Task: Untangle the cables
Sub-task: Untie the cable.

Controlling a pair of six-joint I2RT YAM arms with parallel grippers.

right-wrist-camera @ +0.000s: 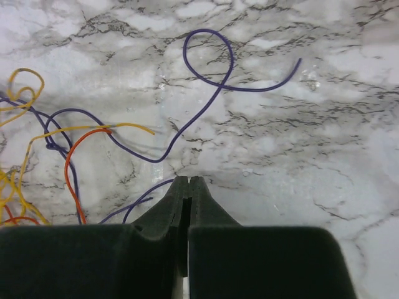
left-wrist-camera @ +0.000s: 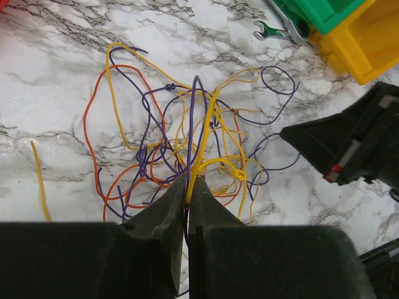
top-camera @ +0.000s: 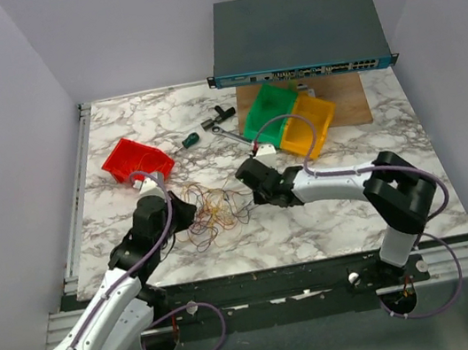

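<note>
Green bin [top-camera: 273, 113] against yellow bin [top-camera: 311, 124], cables [top-camera: 214, 214] apart

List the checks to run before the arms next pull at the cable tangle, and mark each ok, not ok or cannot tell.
1. Left gripper pinches yellow and purple strands of the cables: ok.
2. Right gripper is shut: ok.
3. Right gripper holds the purple strand that reaches its tips: cannot tell.
4. Grippers sit apart, on opposite sides of the tangle: ok.
5. Red bin is clear of the cables: ok.
6. Cables are separated: not ok; they cross in one heap.
</note>
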